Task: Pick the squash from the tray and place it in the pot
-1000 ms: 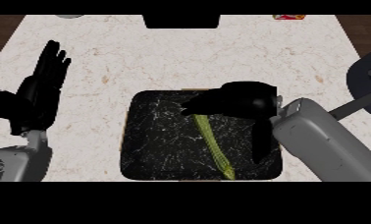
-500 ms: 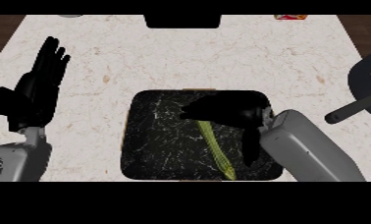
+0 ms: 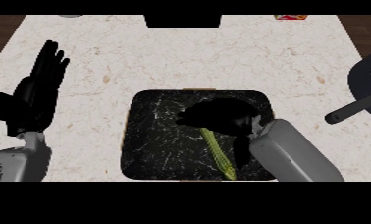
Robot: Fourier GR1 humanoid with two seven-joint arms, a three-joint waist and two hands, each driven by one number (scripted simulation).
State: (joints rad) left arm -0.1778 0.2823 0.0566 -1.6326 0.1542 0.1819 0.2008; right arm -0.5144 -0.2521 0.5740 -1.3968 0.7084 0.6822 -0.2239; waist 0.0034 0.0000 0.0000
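Squash (image 3: pixel 219 155), long, slim and yellow-green with a ribbed skin, lies at a slant in the black speckled tray (image 3: pixel 152 139), its upper end hidden under the right hand (image 3: pixel 221 117). Whether that hand's fingers curl round it cannot be told. The left hand (image 3: pixel 39 90) rests open at the left edge. The pot (image 3: pixel 358 88) shows at the right edge.

No text, label, brand, number or sign can be read anywhere. A small red and yellow object (image 3: pixel 290 17) at the far edge of the bench (image 3: pixel 217 56) may be printed, but nothing on it is legible.
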